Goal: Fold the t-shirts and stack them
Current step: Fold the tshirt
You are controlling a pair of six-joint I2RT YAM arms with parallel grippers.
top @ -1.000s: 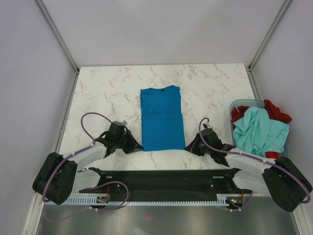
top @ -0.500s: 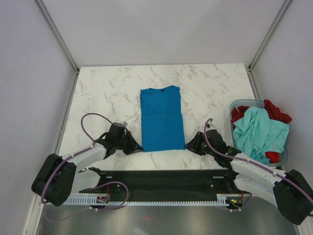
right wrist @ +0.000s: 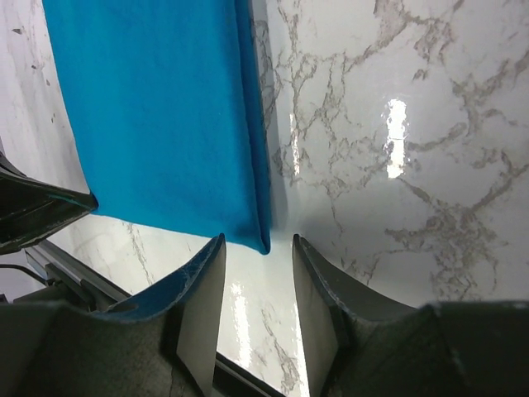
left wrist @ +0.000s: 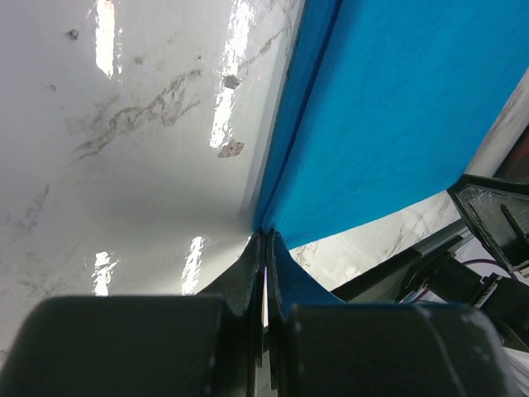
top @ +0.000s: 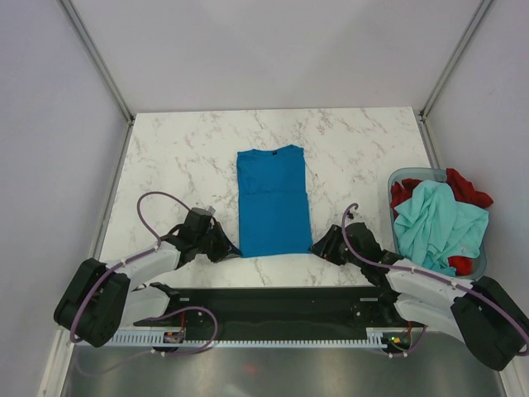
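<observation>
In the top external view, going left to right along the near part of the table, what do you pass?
left gripper → blue t-shirt → right gripper → basket

Plain, vivid blue shirt (top: 274, 201) on a white table (top: 182, 157) veined grey-brown like marble. At right, a translucent grey-blue basket (top: 393, 179) holds a pale mint shirt (top: 438, 222) and a red shirt (top: 467, 188). The arms (top: 149, 260) are white and black.
</observation>
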